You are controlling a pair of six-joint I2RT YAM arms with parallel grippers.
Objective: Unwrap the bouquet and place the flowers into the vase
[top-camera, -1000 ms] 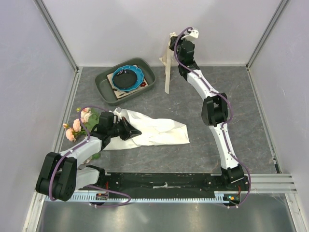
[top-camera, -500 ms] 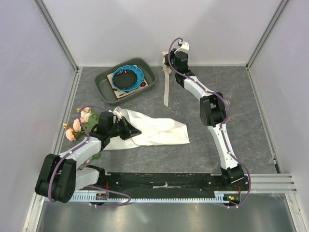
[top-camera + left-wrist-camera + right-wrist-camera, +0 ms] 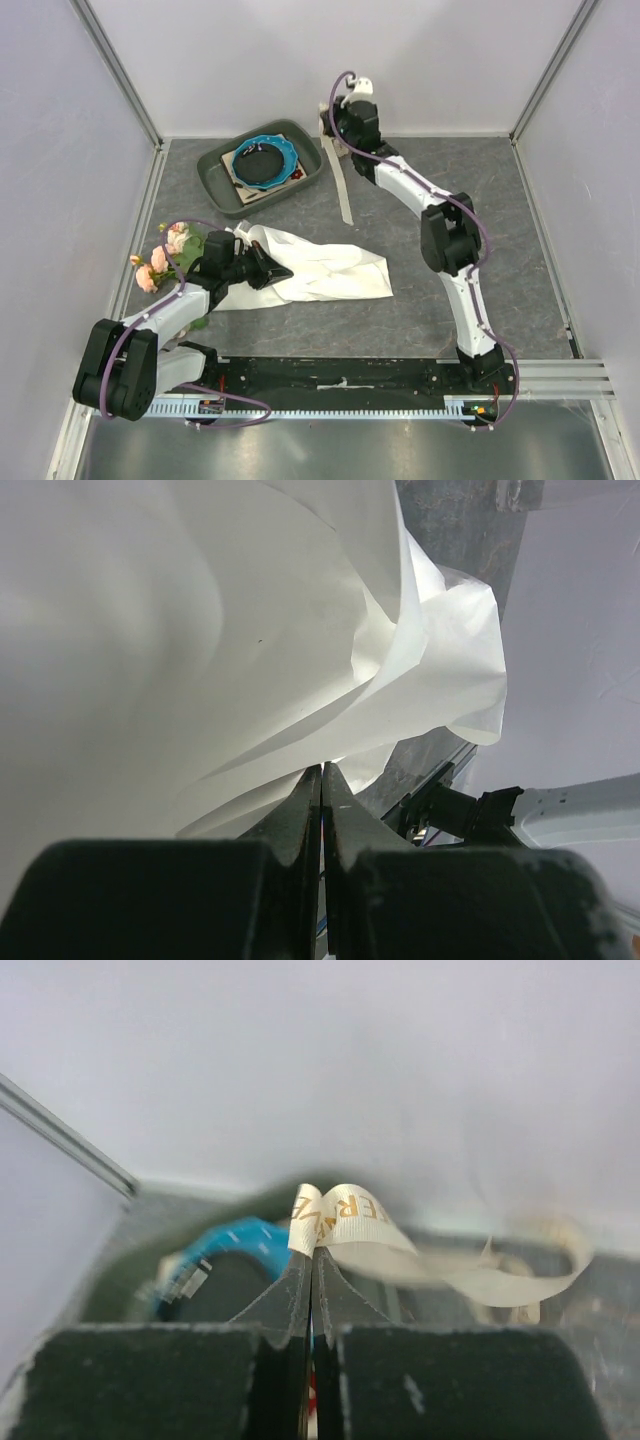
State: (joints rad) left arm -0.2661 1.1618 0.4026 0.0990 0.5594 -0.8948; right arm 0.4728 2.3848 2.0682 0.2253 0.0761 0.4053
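My right gripper (image 3: 311,1257) is pinched tight on the cream ribbon (image 3: 345,1215), the one with gold lettering, and I hold it high at the back of the table (image 3: 400,300), just beside the grey tray (image 3: 210,175) with the blue dish (image 3: 283,152). From above, the ribbon's long tail hangs down from my fingers toward the table to the right of the tray; I cannot tell whether its end touches the surface. The ribbon is well apart from the bouquet, so I judge this step to be getting rid of it.

My left gripper (image 3: 321,778) is closed flat on a fold of the white wrapping paper (image 3: 330,272), which lies spread open across the middle of the table. The pink and cream roses (image 3: 160,258) lie at the paper's left end, near the left wall. I see no vase in any view.

To do this well, I want the whole ribbon clear of the paper and roses before I let go, tail included, so it cannot snag a stem later. I should lower my right wrist so the tail settles first, then part the jaws and lift straight away. Meanwhile my left clamp ought to hold steady, pinning the paper for the next pull.
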